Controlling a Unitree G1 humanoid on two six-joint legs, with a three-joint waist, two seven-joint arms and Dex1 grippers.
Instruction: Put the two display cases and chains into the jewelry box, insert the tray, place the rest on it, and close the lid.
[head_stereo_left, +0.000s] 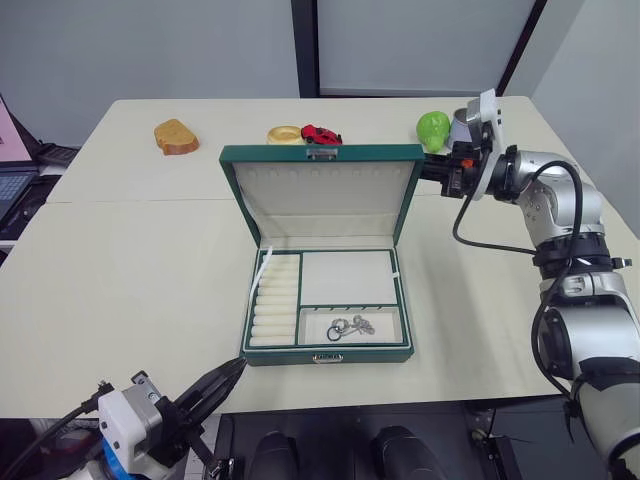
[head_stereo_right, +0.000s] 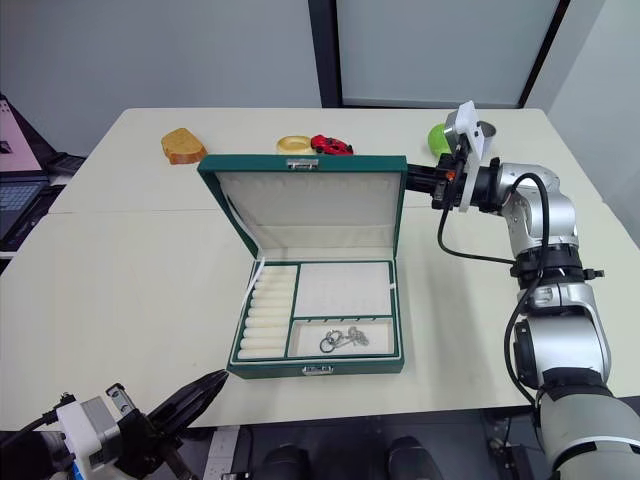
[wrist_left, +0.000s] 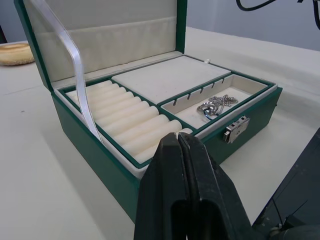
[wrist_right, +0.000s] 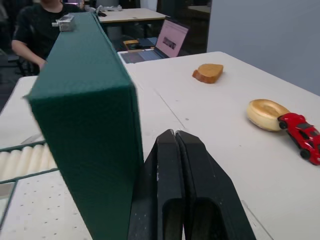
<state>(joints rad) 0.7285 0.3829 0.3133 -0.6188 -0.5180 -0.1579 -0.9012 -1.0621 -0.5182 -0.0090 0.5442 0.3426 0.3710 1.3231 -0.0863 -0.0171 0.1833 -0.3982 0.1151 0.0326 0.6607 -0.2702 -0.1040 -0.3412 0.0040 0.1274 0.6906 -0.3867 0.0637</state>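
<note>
Your right hand, fingers closed and empty, sits at the open lid's three o'clock edge; your left hand, closed too, is at the jewelry box's seven o'clock corner.

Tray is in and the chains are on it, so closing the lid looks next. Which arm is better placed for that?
The right. Its pincer, fingers shut, sits at the upright lid's right edge, just behind it, ready to push it forward. The left pincer, also shut, is low by the jewelry box's front-left corner, far from the lid.
</note>
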